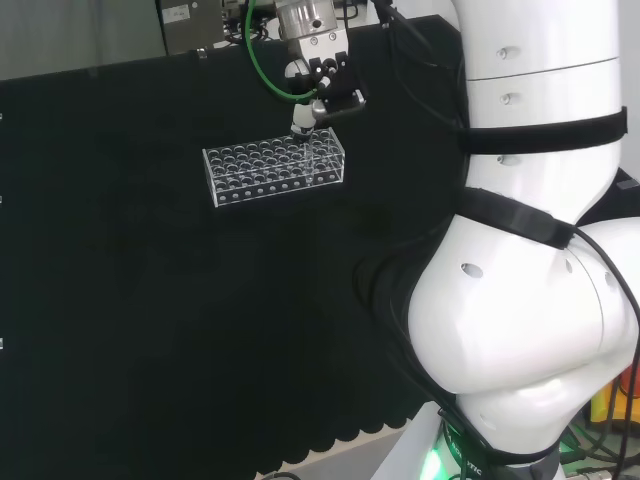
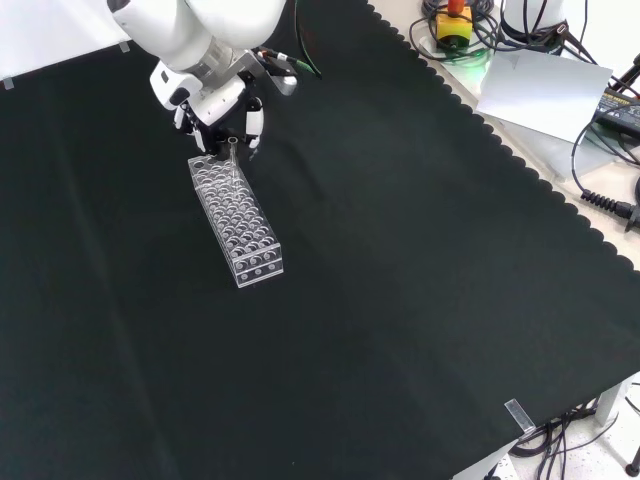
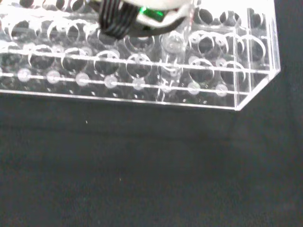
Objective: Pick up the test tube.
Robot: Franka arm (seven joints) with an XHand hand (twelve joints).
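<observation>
A clear plastic rack [image 2: 237, 223], a long box drilled with rows of round holes, lies flat on the black cloth [image 2: 400, 260] that covers the desk; the cloth is matte, with a scalloped edge. In the front view the rack's long axis runs from upper left to lower right. The test tube [image 2: 233, 157], a thin clear cylinder with an open round mouth, stands upright in a hole at the rack's upper end in that view, its long axis vertical and its mouth pointing up. In the wrist view the tube [image 3: 173, 56] shows as a rounded glassy shape in a hole near the rack's [image 3: 142, 61] end wall.

The hand [image 2: 215, 105], black and white, hangs just above that same end of the rack, its fingers [image 2: 254, 125] pointing down and curled in around the tube's top; whether they actually touch the glass I cannot tell. In the head view the hand [image 1: 322, 85] sits over the rack's [image 1: 275, 170] far right corner.
</observation>
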